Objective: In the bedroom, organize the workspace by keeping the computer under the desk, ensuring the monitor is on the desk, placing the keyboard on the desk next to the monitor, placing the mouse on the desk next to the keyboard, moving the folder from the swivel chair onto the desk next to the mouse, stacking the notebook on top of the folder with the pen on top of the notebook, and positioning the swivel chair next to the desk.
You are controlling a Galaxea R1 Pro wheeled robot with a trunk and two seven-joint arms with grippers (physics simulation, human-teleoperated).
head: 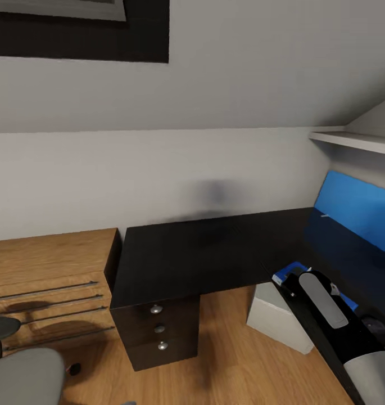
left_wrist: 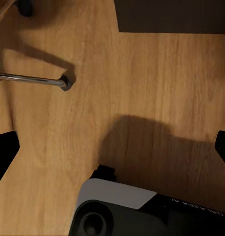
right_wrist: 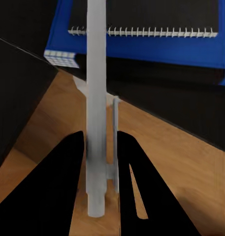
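Gripping pen (right_wrist: 96, 98) in right fingers (right_wrist: 68, 187) | left fingers (left_wrist: 4, 152) wide | desk (head: 203, 253) black

Head cam high, facing desk (head: 203, 253) corner; wrist cams down, close; shared: wood floor (left_wrist: 142, 83).

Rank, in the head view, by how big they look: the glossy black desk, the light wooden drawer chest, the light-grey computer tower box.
Largest to smallest:
1. Glossy black desk.
2. Light wooden drawer chest, cut off by the picture's edge.
3. Light-grey computer tower box, partly hidden under the desk, so its full size is unsure.
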